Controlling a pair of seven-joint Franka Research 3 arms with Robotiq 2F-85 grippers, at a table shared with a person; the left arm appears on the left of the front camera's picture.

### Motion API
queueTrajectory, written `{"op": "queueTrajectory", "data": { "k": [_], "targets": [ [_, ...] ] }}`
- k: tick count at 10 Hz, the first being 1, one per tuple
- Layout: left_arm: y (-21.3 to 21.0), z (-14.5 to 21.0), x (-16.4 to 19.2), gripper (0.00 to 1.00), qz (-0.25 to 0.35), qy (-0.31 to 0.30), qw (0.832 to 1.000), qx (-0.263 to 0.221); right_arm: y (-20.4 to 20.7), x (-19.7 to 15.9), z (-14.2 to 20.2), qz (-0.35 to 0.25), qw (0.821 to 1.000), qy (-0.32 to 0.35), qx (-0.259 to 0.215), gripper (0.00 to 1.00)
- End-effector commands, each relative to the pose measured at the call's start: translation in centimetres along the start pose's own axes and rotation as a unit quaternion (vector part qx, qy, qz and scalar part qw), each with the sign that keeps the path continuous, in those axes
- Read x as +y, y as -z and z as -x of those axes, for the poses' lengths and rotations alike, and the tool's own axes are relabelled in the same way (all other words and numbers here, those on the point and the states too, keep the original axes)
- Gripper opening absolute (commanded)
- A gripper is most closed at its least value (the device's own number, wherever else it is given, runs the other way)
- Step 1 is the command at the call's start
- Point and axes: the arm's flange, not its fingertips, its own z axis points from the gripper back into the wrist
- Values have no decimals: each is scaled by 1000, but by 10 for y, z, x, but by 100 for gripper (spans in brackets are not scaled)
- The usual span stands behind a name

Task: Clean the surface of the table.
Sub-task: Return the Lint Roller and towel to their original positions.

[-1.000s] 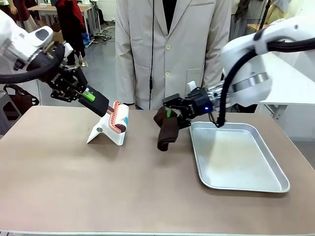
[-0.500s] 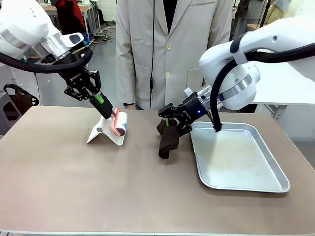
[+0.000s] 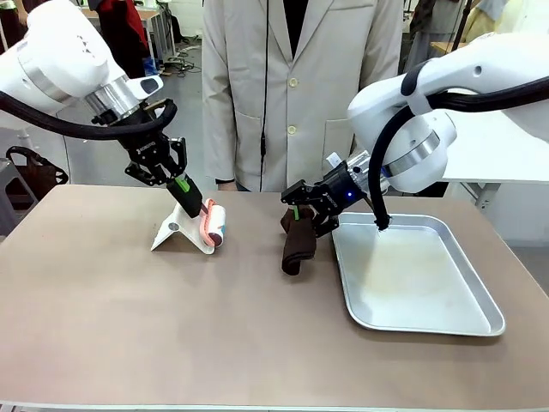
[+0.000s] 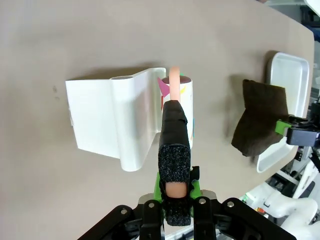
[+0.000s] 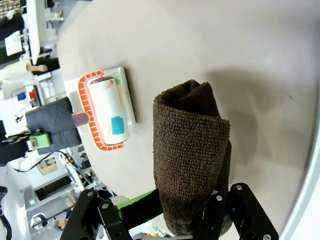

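My left gripper [image 3: 182, 185] is shut on the pinkish handle [image 4: 174, 150] of a lint roller [image 3: 212, 222]. The roller's head rests against a white folded stand [image 3: 179, 232] at the table's far left. The stand [image 4: 115, 120] lies just left of the roller [image 4: 176, 97] in the left wrist view. My right gripper [image 3: 298, 212] is shut on a dark brown cloth [image 3: 297, 245] that hangs down toward the brownish table [image 3: 171, 326], just left of the tray. I cannot tell whether the cloth's [image 5: 190, 145] lower end touches the table.
A silver metal tray [image 3: 480, 296] lies on the right half of the table. A person in a pale coat [image 3: 292, 86] stands at the far edge, behind the middle. The near edge of the tabletop is bare.
My left arm has swung more upright and lowered the roller a little at the stand. My right gripper has carried the cloth slightly right and down, closer to the tray.
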Motion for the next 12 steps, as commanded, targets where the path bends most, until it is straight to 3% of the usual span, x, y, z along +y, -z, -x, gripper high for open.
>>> {"op": "queueTrajectory", "data": {
  "k": [1, 9, 10, 11, 12],
  "targets": [
    [-3, -5, -2, 22, -10, 16, 1000, 2, 2, -1, -4, 2, 1000, 20, -7, 0],
    [10, -6, 21, 22, 6, -2, 1000, 7, 8, 1, -6, 5, 1000, 24, 11, 0],
    [10, -7, 21, 26, 4, -6, 1000, 7, 9, 1, -8, 5, 1000, 28, 14, 0],
    [11, -7, 21, 76, 7, -7, 1000, 12, 10, 1, -9, 0, 999, 31, 18, 20],
    [11, -7, 21, 83, 4, -10, 1000, 11, 10, 1, -10, 1, 999, 39, 20, 49]
  ]
}}
